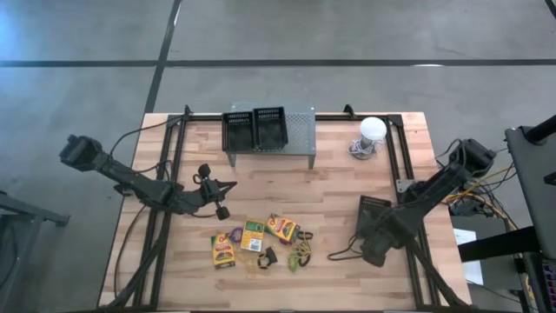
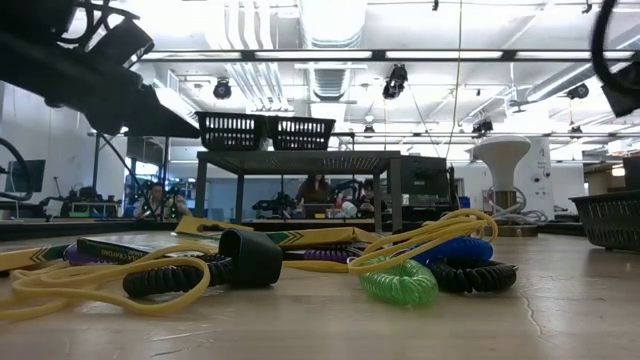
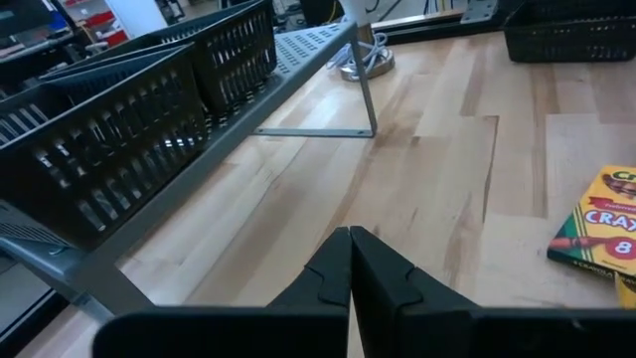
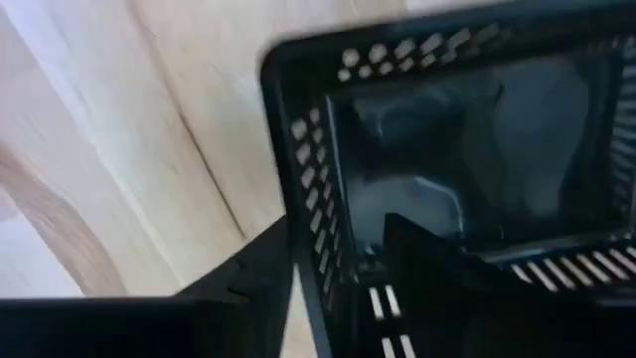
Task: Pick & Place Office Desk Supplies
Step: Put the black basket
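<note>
The left gripper (image 1: 221, 198) hovers pinched shut, holding nothing, over bare wood beside the grey shelf (image 1: 300, 130) carrying 2 black baskets (image 1: 255, 129). Below it lie 3 crayon boxes (image 1: 253, 235), clips and coiled bands (image 1: 301, 253), tangled and hard to separate. The right gripper (image 4: 333, 273) straddles a black basket's wall (image 4: 303, 179), jaws partly apart; its contents are blurred.

The pale wooden plank tabletop (image 1: 330, 187) carries a grey perforated metal shelf (image 1: 300, 130), yellow-and-green crayon boxes (image 1: 253, 235), coloured rubber bands (image 1: 301, 255), a black mesh basket (image 1: 373, 216) and a white round bulb-like object (image 1: 372, 130).
</note>
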Action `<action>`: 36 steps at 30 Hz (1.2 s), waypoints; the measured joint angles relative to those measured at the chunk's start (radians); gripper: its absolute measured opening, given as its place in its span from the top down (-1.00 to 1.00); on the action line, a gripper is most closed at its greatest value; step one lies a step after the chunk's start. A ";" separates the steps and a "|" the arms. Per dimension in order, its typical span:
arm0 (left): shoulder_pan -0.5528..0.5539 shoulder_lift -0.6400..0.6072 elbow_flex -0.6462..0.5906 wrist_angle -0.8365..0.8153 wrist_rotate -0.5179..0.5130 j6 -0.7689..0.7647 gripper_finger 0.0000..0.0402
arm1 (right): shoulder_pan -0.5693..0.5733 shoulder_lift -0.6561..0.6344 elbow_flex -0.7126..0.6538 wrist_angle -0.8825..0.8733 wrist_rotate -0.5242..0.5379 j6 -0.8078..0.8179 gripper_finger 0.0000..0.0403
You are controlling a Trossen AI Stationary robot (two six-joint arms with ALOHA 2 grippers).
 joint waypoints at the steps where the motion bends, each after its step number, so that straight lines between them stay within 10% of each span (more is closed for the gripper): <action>1: 0.000 0.000 0.000 0.000 0.000 0.000 0.97 | -0.006 0.006 0.011 -0.007 0.000 -0.016 0.38; 8: 0.000 0.000 0.000 -0.004 0.007 -0.029 0.97 | -0.087 -0.013 0.165 -0.061 0.004 -0.196 0.92; 20: 0.000 0.000 0.000 -0.015 0.095 -0.102 0.97 | -0.291 0.042 0.649 -0.325 0.322 -0.693 0.96; 36: -0.001 0.000 0.000 -0.089 0.153 -0.243 0.97 | -0.379 0.204 0.763 -0.430 0.416 -0.838 0.96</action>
